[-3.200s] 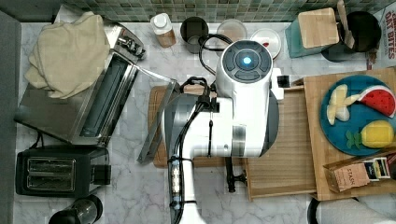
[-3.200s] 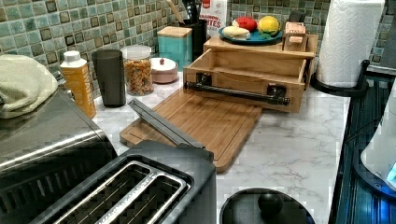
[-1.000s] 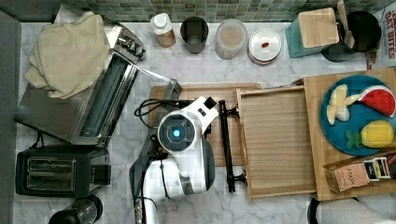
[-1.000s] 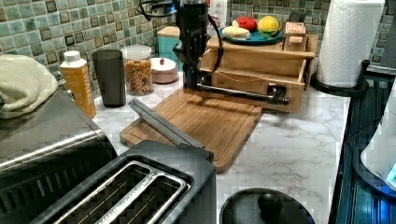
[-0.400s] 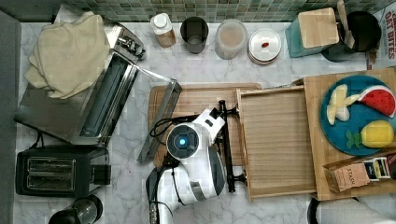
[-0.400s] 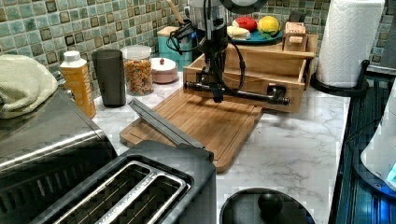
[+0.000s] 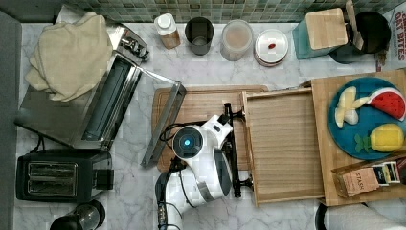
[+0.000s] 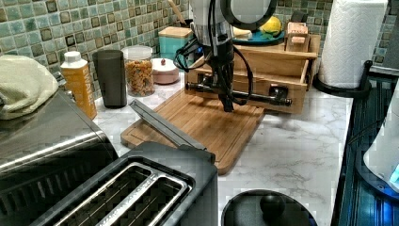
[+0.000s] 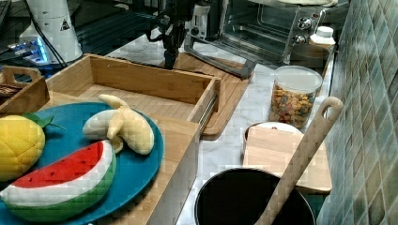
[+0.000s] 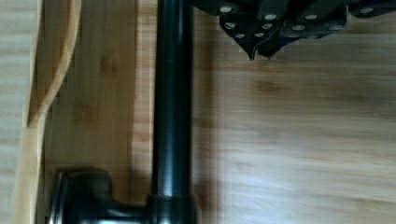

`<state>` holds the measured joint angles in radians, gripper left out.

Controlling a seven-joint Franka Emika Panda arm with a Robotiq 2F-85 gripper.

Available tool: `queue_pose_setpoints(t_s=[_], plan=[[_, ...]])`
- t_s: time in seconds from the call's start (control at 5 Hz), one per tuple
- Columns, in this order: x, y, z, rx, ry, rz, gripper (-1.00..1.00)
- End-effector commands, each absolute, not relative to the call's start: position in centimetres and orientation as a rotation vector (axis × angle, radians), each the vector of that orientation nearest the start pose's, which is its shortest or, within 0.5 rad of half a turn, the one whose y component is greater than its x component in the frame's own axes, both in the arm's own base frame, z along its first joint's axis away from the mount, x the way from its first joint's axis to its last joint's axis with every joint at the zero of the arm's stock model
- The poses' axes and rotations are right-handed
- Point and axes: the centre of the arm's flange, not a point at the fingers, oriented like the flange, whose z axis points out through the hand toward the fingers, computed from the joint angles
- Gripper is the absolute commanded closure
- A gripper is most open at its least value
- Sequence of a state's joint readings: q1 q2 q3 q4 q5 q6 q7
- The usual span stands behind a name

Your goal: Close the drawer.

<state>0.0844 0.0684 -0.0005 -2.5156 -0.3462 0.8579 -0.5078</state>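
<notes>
The drawer (image 7: 287, 143) is pulled out from its wooden box, its light slatted floor bare. Its black bar handle (image 7: 235, 158) runs along the front over the cutting board (image 7: 201, 103). In the left view my gripper (image 8: 227, 104) hangs straight down just in front of the handle (image 8: 254, 96), fingertips close to the board (image 8: 207, 127). The wrist view has the bar (image 10: 173, 116) right beside my gripper (image 10: 260, 52), whose fingertips meet, shut on nothing. In the right view the gripper (image 9: 169, 58) stands just beyond the drawer (image 9: 141, 89) front wall.
A toaster oven (image 7: 95, 110) with its door lowered reaches the board's edge on the top view's left. A black toaster (image 7: 52, 179) sits below it. A blue plate (image 7: 368, 120) of toy fruit lies on the box top. Jars (image 7: 237, 38) line the tiled wall.
The arm came down to the handle front, then slid along the bar toward the left view's right and sank lower. The drawer has not shifted.
</notes>
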Motion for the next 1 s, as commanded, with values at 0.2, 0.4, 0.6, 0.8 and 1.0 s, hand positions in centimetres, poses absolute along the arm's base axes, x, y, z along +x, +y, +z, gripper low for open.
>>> queue_pose_setpoints(t_s=[0.2,0.4,0.6,0.8,1.0], plan=[[44.4,-4.6,28.3,-3.451,0.056,0.057,1.0],[44.7,-8.6,28.5,-3.458,0.086,-0.001,1.0],[44.9,-14.6,28.9,-3.492,0.066,-0.071,1.0],[45.7,-20.4,28.7,-3.473,0.033,-0.057,1.0],[44.5,-25.0,29.8,-3.532,0.202,-0.086,1.0]])
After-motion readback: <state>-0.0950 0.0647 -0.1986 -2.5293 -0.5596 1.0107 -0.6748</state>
